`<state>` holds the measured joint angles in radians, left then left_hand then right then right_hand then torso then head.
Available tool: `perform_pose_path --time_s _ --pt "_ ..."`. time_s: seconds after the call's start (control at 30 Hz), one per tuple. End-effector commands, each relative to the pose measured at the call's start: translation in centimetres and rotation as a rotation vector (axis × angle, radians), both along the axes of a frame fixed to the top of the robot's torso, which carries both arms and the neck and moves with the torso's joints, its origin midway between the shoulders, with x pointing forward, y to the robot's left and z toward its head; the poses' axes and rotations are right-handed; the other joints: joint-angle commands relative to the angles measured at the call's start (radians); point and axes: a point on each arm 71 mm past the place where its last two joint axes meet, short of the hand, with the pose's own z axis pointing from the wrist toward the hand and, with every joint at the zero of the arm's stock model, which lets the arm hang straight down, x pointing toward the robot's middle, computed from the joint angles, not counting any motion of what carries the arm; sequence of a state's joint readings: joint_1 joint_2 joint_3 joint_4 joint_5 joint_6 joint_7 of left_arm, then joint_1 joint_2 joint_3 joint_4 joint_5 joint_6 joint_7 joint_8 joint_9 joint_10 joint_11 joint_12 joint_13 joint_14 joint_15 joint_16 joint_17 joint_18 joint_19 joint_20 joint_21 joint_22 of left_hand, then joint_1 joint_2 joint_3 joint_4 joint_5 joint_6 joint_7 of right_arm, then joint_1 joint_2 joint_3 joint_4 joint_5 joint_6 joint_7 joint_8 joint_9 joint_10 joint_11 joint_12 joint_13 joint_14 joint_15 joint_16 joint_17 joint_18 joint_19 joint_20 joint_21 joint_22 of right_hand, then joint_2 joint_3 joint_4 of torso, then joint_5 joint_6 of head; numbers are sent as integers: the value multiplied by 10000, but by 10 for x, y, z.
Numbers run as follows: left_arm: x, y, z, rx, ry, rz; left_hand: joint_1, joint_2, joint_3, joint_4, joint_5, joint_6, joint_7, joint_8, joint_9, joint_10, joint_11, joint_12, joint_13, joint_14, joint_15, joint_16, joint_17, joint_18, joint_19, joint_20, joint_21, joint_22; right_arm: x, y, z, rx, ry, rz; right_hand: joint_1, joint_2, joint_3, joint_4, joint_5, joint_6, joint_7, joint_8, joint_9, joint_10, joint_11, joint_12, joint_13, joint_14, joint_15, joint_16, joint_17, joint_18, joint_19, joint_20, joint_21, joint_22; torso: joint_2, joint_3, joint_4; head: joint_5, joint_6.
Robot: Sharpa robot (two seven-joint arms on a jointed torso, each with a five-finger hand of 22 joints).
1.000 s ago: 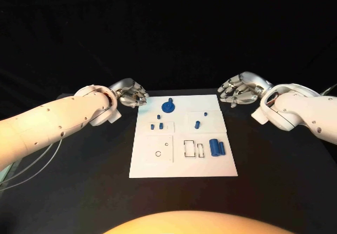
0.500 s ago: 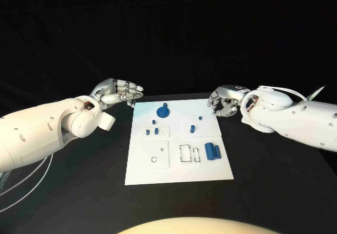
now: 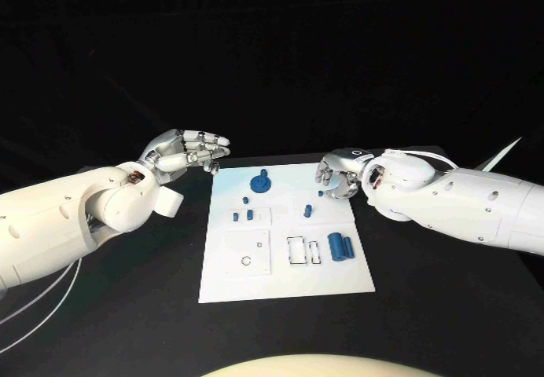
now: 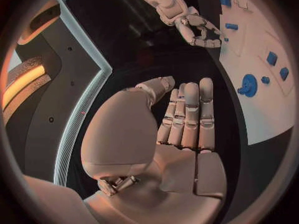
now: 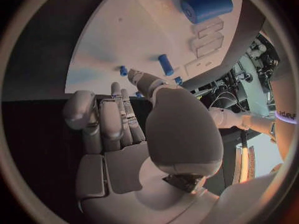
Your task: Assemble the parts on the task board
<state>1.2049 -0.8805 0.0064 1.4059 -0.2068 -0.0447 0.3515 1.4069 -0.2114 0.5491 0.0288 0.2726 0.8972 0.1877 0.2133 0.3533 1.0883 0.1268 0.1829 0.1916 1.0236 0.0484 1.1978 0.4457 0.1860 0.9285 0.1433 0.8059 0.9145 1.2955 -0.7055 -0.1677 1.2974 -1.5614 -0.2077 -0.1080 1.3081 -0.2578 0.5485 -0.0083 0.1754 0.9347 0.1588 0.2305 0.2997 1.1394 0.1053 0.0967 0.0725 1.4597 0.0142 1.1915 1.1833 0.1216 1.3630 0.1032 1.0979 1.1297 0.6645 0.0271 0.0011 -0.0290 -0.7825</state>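
Left robot hand (image 3: 187,151): hovered off the task board's far left corner, fingers apart, holding nothing.
Right robot hand (image 3: 339,174): hung over the board's far right edge, fingers curled, nothing in them.
Task board (image 3: 284,275): lay mid-desk.
Blue parts (image 3: 341,244): lay scattered on the board.

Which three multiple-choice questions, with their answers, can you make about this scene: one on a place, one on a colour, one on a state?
1. Where is the right hand?
A. over the far right corner of the task board
B. at the board's near edge
C. off the table

2. What colour is the round part with a knob?
A. red
B. blue
C. green

3. What does the left hand hold?
A. a cylinder
B. the board
C. nothing

Answers: 1 A, its fingers hang over that corner in the head view. 2 B, it is blue against the white board. 3 C, its palm is bare in the left wrist view.
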Motion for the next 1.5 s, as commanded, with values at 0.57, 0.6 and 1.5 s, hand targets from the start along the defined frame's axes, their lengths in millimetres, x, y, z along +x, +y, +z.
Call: perform_pose_path --time_s 0.57,0.6,1.5 --pt "-7 -6 4 -225 -39 -204 -89 177 -85 -38 -48 -84 123 115 165 -99 30 124 123 -155 53 -211 -144 -26 -130 10 -185 -175 0 9 -20 -198 326 100 -211 341 672 3 -72 167 39 -116 181 -42 -56 -20 24 616 -17 548 401 -284 313 11 639 574 18 42 -23 144 -114" --pt "-7 -6 4 -231 -35 -213 -89 177 -85 -38 -48 -84 123 115 165 -99 30 124 123 -155 53 -211 -144 -26 -130 10 -185 -175 0 9 -20 -200 323 90 -211 341 672 3 -72 167 39 -116 181 -42 -56 -20 24 616 -17 548 401 -284 313 11 639 574 24 44 -22 140 -123" --pt "-9 -5 4 -194 43 -199 -83 220 -98 -29 -46 -155 158 117 162 -179 60 130 124 -171 78 -245 -152 -27 -128 29 -230 -210 0 11 -28 -399 417 65 124 1113 1328 -503 -412 1030 -293 563 773 1047 -427 229 289 530 -325 1059 445 -410 476 -177 1470 1441 9 34 2 67 -332"
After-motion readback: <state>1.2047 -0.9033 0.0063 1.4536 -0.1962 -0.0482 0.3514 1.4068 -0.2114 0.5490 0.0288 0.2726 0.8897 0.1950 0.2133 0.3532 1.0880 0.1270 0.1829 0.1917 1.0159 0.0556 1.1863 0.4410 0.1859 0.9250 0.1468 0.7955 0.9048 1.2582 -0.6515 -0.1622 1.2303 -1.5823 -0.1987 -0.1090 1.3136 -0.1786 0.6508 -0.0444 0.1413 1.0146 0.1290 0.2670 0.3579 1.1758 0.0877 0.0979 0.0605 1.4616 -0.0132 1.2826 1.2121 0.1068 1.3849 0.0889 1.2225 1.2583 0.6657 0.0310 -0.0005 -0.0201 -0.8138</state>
